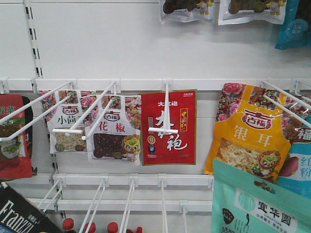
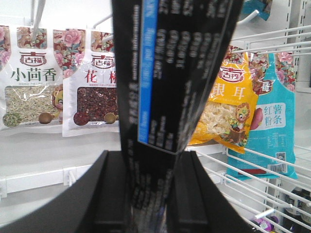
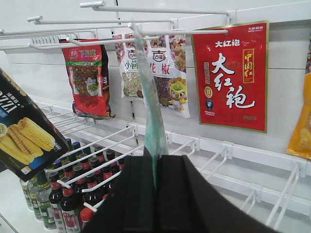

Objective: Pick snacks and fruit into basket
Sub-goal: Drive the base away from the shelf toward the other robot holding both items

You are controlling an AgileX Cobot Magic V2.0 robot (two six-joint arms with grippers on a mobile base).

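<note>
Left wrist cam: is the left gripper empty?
No, the left gripper is shut on a black plastic snack packet with white lettering.

I see the packet low left, the pouch low right, both before the hanging bags; bottles beneath.

The mint-green pouch is marked with a white label and black lettering. The black packet is lettered in white and printed with yellow corn cobs. The red pouch is covered with white characters; the orange-yellow pouch is topped with pink flowers.
</note>
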